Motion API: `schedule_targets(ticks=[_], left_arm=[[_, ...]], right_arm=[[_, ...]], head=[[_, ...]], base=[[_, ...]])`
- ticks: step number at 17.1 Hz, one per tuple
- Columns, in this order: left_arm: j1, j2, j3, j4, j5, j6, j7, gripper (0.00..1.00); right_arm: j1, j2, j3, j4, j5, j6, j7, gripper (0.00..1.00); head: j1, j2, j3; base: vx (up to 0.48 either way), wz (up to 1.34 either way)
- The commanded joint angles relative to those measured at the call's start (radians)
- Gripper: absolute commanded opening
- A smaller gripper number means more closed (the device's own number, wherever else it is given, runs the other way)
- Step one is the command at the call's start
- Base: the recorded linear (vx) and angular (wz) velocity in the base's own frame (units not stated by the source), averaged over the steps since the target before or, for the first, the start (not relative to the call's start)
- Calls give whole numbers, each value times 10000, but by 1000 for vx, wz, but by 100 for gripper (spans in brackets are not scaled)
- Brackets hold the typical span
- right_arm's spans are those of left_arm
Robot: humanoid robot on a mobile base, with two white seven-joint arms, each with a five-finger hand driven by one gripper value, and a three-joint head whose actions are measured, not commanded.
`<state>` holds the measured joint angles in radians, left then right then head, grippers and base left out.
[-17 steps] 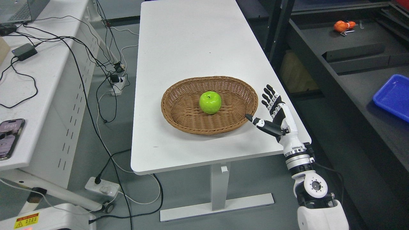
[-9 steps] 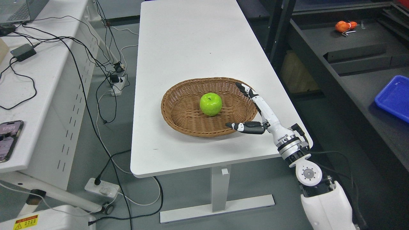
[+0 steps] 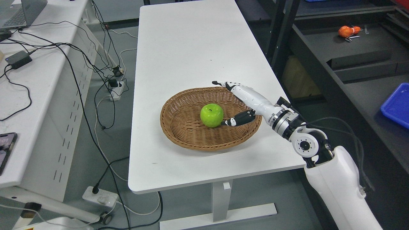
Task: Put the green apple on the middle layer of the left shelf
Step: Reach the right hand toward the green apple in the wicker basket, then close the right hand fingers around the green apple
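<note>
You are looking down from the robot's head at a white table point(image 3: 191, 44) that runs away from you. A round wicker basket point(image 3: 182, 134) sits toward the table's near end, about midway between the left and right edges. The green apple point(image 3: 211, 115) rests upright near the middle of the basket, stem dimple facing up.

Your right arm point(image 3: 335, 185) comes in from the lower right, its white forearm rising over the table's right edge to a black-and-silver wrist joint. The right hand point(image 3: 247, 102) reaches leftward over the basket's right rim, turned roughly edge-on. The fingers point(image 3: 230, 86) stretch out long and nearly straight over the far right part of the rim, the tips pointing left, behind and to the right of the apple. The thumb point(image 3: 238, 119) is spread well apart from them, lower and nearer to you, its dark tip at the apple's right side; you cannot tell whether it touches the fruit. The hand is wide open and has hold of nothing, with the apple lying just left of the gap between thumb and fingers.

Left of the table is a second white desk point(image 3: 41, 105) strewn with black cables point(image 3: 80, 76). To the right stands a dark shelf point(image 3: 358, 60) with a small orange object point(image 3: 346, 31) on it and a blue tray point(image 3: 396, 103) at the right edge of view.
</note>
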<state>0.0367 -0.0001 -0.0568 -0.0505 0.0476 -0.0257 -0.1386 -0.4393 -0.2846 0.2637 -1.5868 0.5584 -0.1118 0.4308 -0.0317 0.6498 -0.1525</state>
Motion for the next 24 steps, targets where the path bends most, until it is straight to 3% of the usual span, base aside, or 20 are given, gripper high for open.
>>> schedule_targets(ticks=[1,6,17,18,20,24], left_arm=[[1,175,0,-2,0,11,-10,100],[1,175,0,-2,0,-4,-10,100],[1,175,0,-2,0,11,-10,100],[1,175,0,14,0,11,-10,100],[1,175,0,-2,15,11,-10,100],[1,175,0,-2,0,11,-10,100]], right_arm=[[-746,-821,2162,1186,782,-2,171,100],[-792,-606,3251,1939,1747,-18,187,100],[-1068,-314,3498,2047,1810,-278,218,100],[-1068,-299,3498,2047,1810,-278,202,95],[-1068,-283,3392,2047,1810,-278,141,72],[-1022,-344,2841,2032,1795,-278,33,48]], head=[[0,0,0],[0,0,0],[0,0,0],[0,0,0],[0,0,0],[0,0,0]], base=[[93,-61],[87,-43],[44,-23],[13,-9],[7,-4],[0,0]])
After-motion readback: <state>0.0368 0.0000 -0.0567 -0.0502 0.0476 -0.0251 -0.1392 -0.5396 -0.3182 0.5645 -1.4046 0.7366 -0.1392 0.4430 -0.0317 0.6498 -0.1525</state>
